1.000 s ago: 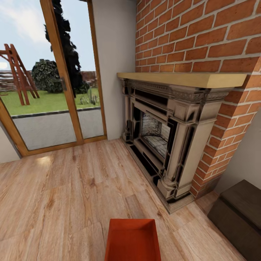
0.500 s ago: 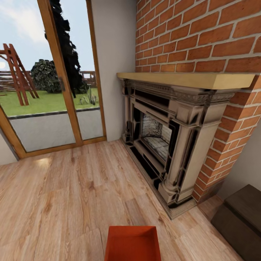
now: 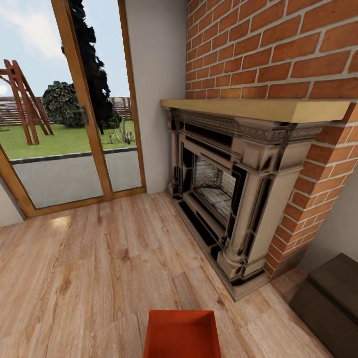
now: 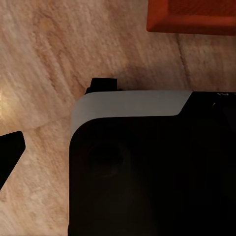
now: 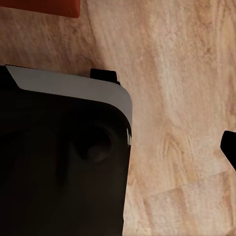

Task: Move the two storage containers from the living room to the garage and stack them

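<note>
One orange-red storage container (image 3: 182, 334) stands open-top on the living room's light wood plank floor (image 3: 89, 268), at the near edge of the head view, right in front of me. A corner of the container (image 4: 191, 17) shows in the left wrist view, and a sliver of the container (image 5: 42, 7) in the right wrist view. Both wrist cameras look down past my dark, white-edged body (image 4: 147, 167) at the planks. A dark tip (image 4: 10, 152) at the left wrist picture's edge and another dark tip (image 5: 230, 145) in the right wrist view may be fingers. I cannot tell how the jaws stand.
A red brick fireplace (image 3: 223, 199) with a wooden mantel rises ahead on the right. Glass doors (image 3: 64, 124) in wooden frames fill the far left. A long dark low cabinet (image 3: 330, 293) sits at the near right.
The view shifted slightly between one second and half a second ago, so the container sits lower in the picture. Since then nothing has moved.
</note>
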{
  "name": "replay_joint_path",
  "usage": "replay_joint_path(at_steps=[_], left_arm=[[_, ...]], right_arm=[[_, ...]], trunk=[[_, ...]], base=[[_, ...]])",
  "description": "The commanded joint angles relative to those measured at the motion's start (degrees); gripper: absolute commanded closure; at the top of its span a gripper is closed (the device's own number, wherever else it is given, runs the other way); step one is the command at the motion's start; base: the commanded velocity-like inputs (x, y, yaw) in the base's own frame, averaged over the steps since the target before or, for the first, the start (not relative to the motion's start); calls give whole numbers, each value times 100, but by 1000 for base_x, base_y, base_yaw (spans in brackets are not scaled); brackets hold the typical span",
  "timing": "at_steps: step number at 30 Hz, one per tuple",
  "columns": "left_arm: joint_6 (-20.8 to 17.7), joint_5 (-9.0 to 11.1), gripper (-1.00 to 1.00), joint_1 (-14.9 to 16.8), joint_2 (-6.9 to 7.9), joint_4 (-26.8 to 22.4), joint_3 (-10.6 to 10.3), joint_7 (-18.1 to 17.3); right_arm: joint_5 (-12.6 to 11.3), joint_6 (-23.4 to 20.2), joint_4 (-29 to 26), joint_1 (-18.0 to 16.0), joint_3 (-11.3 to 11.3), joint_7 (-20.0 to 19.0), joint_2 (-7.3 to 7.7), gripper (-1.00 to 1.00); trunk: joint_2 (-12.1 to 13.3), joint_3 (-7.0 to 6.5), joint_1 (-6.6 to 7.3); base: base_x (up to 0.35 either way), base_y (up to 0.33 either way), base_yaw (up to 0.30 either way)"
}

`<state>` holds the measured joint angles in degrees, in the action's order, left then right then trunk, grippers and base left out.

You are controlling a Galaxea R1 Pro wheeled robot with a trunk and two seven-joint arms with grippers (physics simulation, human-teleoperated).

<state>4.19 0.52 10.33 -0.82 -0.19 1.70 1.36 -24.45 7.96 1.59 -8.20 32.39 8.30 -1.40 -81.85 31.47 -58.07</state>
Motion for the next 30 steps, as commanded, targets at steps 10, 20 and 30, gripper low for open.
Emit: replay_joint_path(at_steps=[10,20,30], left_arm=[[101,84,-100,-194,117,23,72,49],[72,66,-100,-234,57,-5,69,49],[-48,42,-100,-234,-8,-260,59,26]], right_arm=[[-73,83,36,190,30,-57,-29,-100],[-53,74,6,284,49,-10,-13,-100],[-43,-106,-259,172,82,131,75,-100]], trunk=[[-3,5,0],[-3,5,0],[-3,5,0]], base=[[0,0,0],[0,0,0],[0,0,0]])
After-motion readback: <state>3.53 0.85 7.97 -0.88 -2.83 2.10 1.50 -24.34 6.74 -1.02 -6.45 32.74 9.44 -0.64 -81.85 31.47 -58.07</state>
